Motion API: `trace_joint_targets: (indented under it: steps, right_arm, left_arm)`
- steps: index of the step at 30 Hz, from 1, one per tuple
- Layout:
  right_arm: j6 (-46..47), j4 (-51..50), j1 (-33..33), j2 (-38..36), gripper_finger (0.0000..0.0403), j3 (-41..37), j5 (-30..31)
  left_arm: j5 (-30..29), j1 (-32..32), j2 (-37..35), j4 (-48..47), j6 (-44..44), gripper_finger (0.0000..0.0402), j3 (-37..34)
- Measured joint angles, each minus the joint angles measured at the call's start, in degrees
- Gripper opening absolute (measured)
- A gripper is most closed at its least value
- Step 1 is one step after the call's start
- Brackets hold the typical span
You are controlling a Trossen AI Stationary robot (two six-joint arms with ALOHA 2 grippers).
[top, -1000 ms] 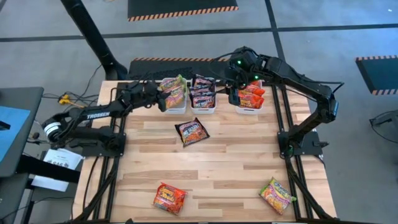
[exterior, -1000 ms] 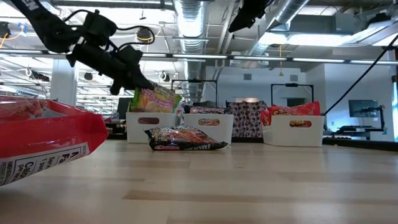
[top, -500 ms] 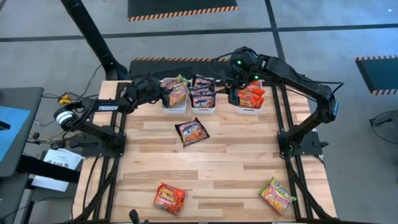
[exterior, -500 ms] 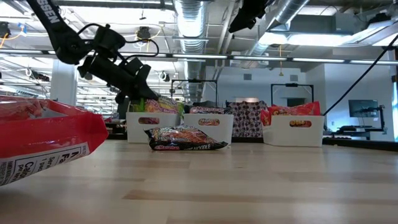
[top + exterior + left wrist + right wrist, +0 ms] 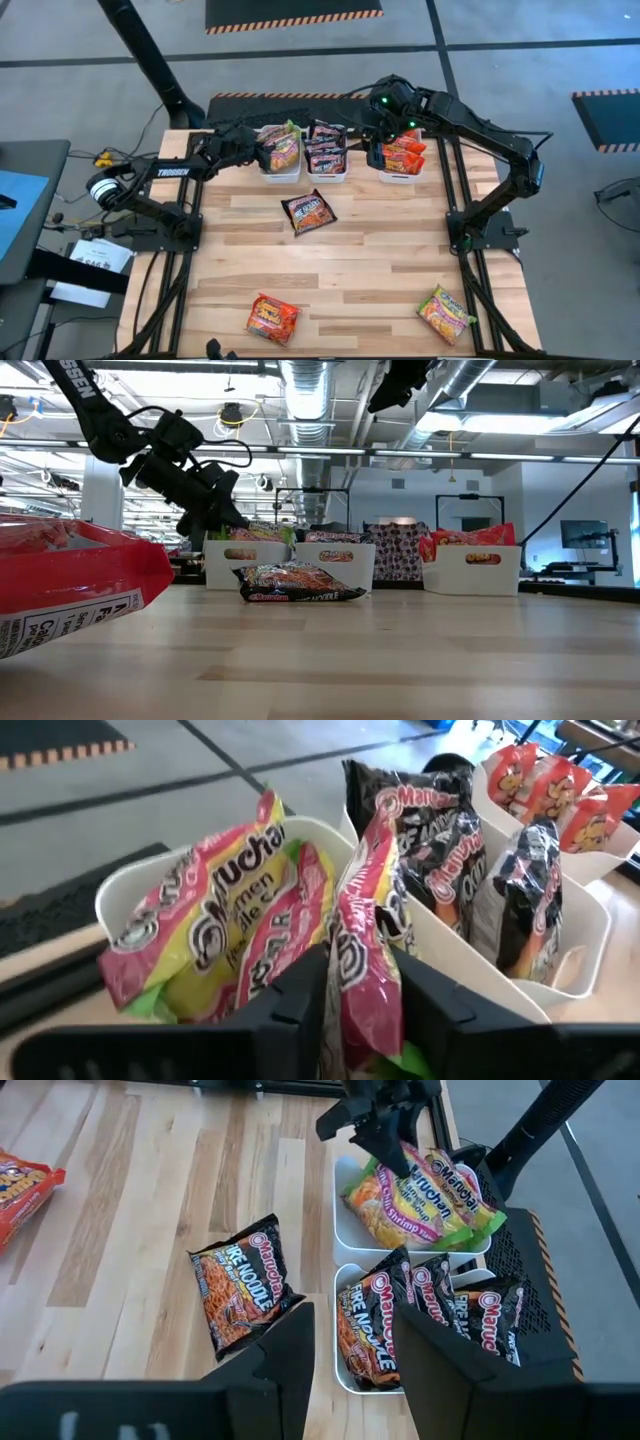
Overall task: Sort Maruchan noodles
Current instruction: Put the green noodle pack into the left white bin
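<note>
My left gripper [image 5: 262,152] [image 5: 222,512] is at the left white tray [image 5: 281,172], opening on a green-yellow noodle packet [image 5: 362,955] that stands in the tray beside other green-yellow packets [image 5: 200,935]. My right gripper [image 5: 350,1350] is open and hovers high near the right tray [image 5: 401,176], which holds red packets [image 5: 405,152]. The middle tray [image 5: 326,176] holds dark packets [image 5: 326,148]. On the table lie flat a dark packet [image 5: 308,211], a red packet [image 5: 272,317] and a green-yellow packet [image 5: 446,313]. My left gripper is letting go of the green-yellow packet, its upper edge [image 5: 352,990] still between the two fingers [image 5: 300,995]. The fingers come slanting down from the table's left side. The packet stands upright on edge inside the left tray, leaning against its neighbours.
The three trays stand in a row along the table's far edge. Bare wood lies between the dark packet and the two packets near the table's near edge. In the low view a red packet [image 5: 70,590] sits close to the camera.
My left gripper has moved down and toward the left tray, carrying the green-yellow packet from above the tray's rim down into the tray among the other packets. It has begun to open on the packet. My right arm has kept still.
</note>
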Motion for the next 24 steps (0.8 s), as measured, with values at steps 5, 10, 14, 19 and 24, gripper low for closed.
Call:
trace_joint_targets:
  steps: [5,10,14,19,24]
  right_arm:
    - [-0.01,0.01,0.00,0.00,0.0159,0.00,0.00]
    - [-0.01,0.01,0.00,0.00,0.0159,0.00,0.00]
    - [-0.01,0.00,0.02,0.00,0.0159,0.00,-0.02]
    - [-0.02,-0.28,0.02,0.00,0.0159,0.00,-0.02]
    - [-0.03,-1.72,0.02,0.00,0.0159,0.00,-0.04]
  left_arm:
    - [5.83,-0.07,0.05,0.87,-4.54,0.0130,0.35]
    - [11.99,-0.17,0.13,-2.96,-5.91,0.0165,1.35]
    - [11.56,0.08,0.13,-4.17,-5.96,0.0179,2.49]
    - [11.41,1.27,0.13,-5.95,-5.82,0.0181,4.47]
    - [11.48,2.82,0.13,-8.72,-5.86,0.0181,6.84]
